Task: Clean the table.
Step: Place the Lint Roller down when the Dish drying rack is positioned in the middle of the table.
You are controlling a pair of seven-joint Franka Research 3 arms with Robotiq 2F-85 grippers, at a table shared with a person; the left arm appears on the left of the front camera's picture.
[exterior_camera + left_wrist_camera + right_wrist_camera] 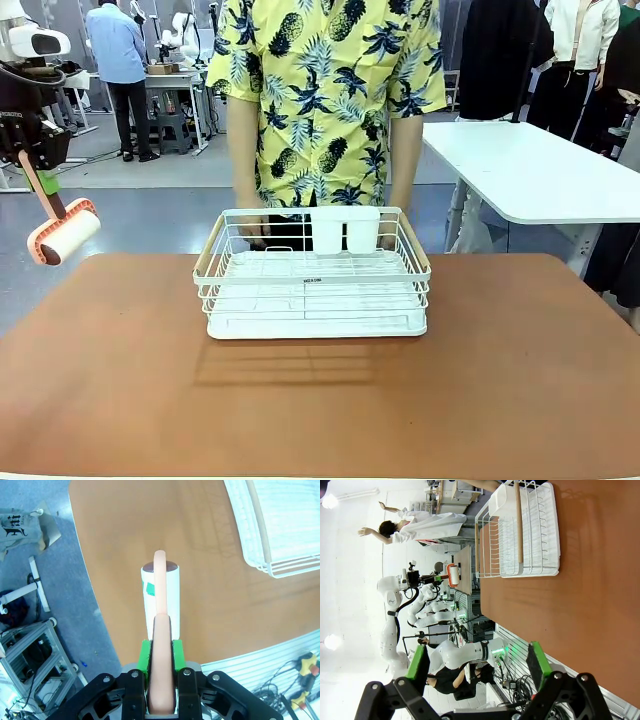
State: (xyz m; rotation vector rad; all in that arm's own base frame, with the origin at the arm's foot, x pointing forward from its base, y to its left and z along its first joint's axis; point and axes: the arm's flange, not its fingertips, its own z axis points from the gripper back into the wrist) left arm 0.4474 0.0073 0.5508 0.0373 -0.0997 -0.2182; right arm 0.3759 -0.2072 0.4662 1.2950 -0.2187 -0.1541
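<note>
The table (320,400) has a smooth reddish-brown top. My left gripper (42,183) hangs high at the far left, shut on the salmon handle of a lint roller (65,232). Its white roll points down toward the table's far left corner and stays off the surface. From the left wrist, the lint roller (169,592) runs straight out from my left gripper (161,652), above the table (200,555) near its left edge. My right gripper (478,662) is open and holds nothing, raised over the table (580,605).
A white wire dish rack (312,305) with wooden handles stands at the middle far side, with two white cups at its back. A person in a yellow patterned shirt (330,90) stands right behind it. A white table (540,170) is at the back right.
</note>
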